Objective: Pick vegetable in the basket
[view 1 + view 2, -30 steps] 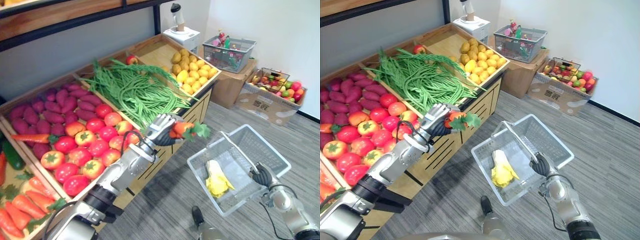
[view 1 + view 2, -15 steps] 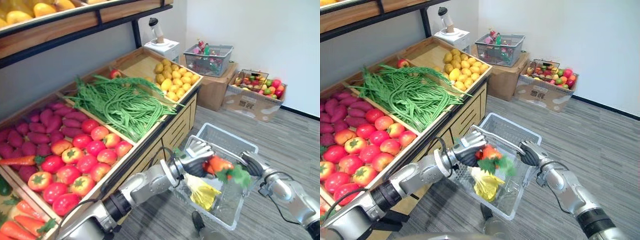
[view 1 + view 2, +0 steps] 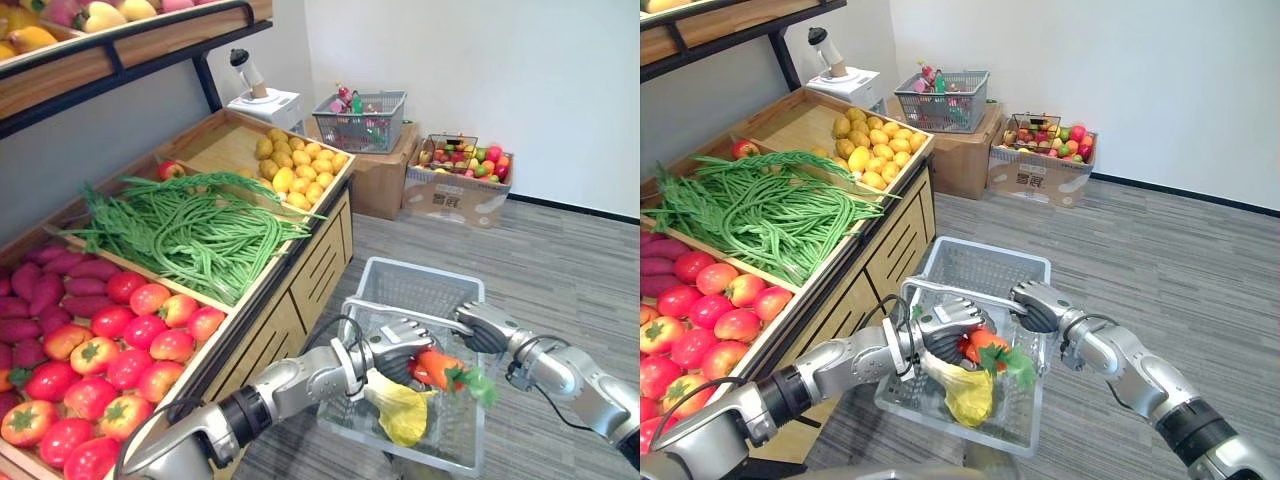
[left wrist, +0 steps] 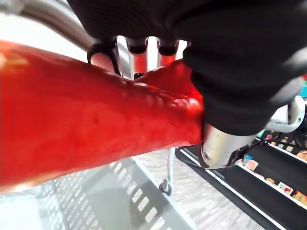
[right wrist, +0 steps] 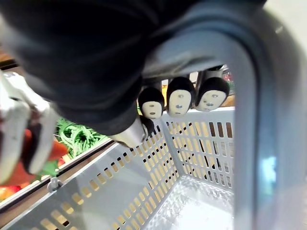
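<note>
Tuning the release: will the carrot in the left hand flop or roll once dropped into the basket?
Probably stiff: the carrot juts straight out of the left hand without sagging. Its round tapered body may roll, though the leafy top and the yellow vegetable in the basket should check it.

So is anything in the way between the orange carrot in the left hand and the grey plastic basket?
Nothing visible blocks it. The left hand holds the orange carrot over the open grey plastic basket, gripped at its handle by the right hand. A yellow leafy vegetable already lies inside.
</note>
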Motion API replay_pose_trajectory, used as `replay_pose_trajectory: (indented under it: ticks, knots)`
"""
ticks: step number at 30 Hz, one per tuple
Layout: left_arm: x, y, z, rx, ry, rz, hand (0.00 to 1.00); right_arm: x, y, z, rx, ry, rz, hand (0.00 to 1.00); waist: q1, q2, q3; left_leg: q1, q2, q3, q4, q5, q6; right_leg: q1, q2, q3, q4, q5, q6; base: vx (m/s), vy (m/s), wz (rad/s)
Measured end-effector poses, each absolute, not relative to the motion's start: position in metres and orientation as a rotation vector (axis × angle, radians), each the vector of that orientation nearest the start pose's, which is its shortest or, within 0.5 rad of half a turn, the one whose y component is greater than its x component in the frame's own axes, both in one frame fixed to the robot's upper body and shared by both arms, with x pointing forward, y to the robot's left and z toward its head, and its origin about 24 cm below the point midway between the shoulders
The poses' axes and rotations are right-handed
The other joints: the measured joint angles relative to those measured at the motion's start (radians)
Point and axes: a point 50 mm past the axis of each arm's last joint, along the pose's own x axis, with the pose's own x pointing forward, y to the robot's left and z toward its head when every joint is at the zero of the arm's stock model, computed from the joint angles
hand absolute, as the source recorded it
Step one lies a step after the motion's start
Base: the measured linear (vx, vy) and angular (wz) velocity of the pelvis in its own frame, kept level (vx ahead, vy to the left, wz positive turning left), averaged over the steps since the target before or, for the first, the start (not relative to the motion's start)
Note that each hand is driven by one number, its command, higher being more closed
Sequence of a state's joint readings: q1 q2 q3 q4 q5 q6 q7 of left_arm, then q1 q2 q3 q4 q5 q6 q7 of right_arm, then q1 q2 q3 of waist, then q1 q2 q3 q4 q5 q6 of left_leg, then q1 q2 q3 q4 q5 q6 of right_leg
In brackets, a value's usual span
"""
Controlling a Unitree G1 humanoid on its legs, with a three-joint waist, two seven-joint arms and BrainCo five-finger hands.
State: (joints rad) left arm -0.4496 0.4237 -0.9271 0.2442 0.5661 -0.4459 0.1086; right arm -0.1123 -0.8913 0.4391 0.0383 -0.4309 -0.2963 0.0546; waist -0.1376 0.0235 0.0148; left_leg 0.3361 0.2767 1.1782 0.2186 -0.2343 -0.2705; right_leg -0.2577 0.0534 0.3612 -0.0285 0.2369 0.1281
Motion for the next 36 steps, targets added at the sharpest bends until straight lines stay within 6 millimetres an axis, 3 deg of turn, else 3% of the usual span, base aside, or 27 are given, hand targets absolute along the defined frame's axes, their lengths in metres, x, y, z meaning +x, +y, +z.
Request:
replay_pose_trajectory:
  ticks: [6,19,20,25,36]
  knots:
    - [0.234,0.023,0.024,1.038,-0.596,-1.034,1.0,0.247,-0.193,0.078,-1.272,-0.265,0.664,1.0,-0.001,-0.003,-0.002,0.003,-0.004,0.008,-0.002,0.0,0.0,-0.002,0.002,0.007,0.0,0.001,0.001,-0.03,-0.02,-0.04]
    - [0.236,0.014,0.001,1.082,-0.496,-1.042,1.0,0.251,-0.184,0.088,-1.267,-0.314,0.684,1.0,-0.002,-0.017,-0.001,0.005,-0.004,0.018,-0.005,-0.002,0.001,-0.005,0.006,0.01,-0.003,-0.008,-0.003,-0.04,-0.026,-0.02]
    - [0.237,0.015,-0.001,1.098,-0.491,-1.046,0.0,0.25,-0.183,0.087,-1.266,-0.315,0.689,1.0,-0.002,-0.018,-0.001,0.005,-0.004,0.018,-0.005,-0.002,0.001,-0.006,0.006,0.01,-0.003,-0.009,-0.003,-0.04,-0.025,-0.03]
    - [0.24,0.026,-0.016,1.185,-0.426,-1.059,0.0,0.251,-0.176,0.088,-1.265,-0.338,0.715,1.0,-0.015,-0.032,0.006,0.007,-0.004,0.022,-0.008,-0.002,0.001,-0.006,0.006,0.007,-0.007,-0.006,-0.009,-0.02,-0.014,-0.01]
    - [0.246,0.029,-0.017,1.217,-0.4,-1.047,0.0,0.25,-0.171,0.086,-1.246,-0.337,0.73,1.0,-0.024,-0.035,0.009,0.016,-0.005,0.022,-0.019,-0.001,0.003,0.002,0.0,-0.015,-0.008,-0.008,-0.012,-0.02,-0.003,0.03]
